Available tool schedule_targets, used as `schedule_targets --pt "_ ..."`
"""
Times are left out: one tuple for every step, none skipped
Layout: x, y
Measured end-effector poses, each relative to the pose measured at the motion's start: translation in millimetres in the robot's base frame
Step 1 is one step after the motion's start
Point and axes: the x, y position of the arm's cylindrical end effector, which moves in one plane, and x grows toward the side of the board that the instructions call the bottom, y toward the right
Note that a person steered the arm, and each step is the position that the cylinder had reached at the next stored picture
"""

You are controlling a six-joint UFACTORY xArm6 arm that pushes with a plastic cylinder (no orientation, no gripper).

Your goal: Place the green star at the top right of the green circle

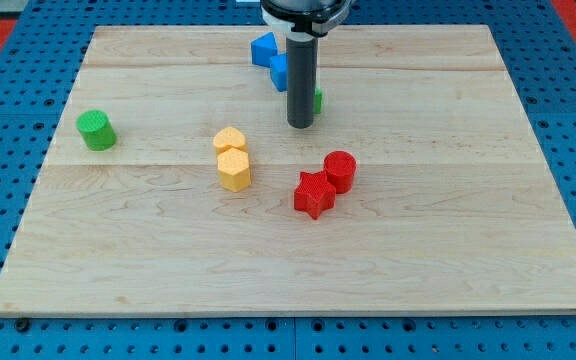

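The green circle [96, 131] stands at the board's left side. The green star [317, 100] is mostly hidden behind my rod; only a small green edge shows at the rod's right side, above the board's middle. My tip [300, 124] rests on the board just in front of the green star, touching or almost touching it. The star is far to the right of the green circle and a little higher in the view.
Two blue blocks [271, 58] sit close together at the view's top, just left of the rod. A yellow heart [229, 139] and a yellow hexagon [234, 169] sit mid-board. A red star [313, 194] touches a red cylinder [340, 170]. The wooden board [448, 250] lies on a blue pegboard.
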Motion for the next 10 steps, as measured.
schedule_targets --pt "-18 75" --pt "-25 22" --pt "-32 -12" --pt "-45 48" --pt "-55 -12" --pt "-60 -40" --pt "-80 -74" --pt "-50 -119" --pt "-28 -139" --pt "-7 -106"
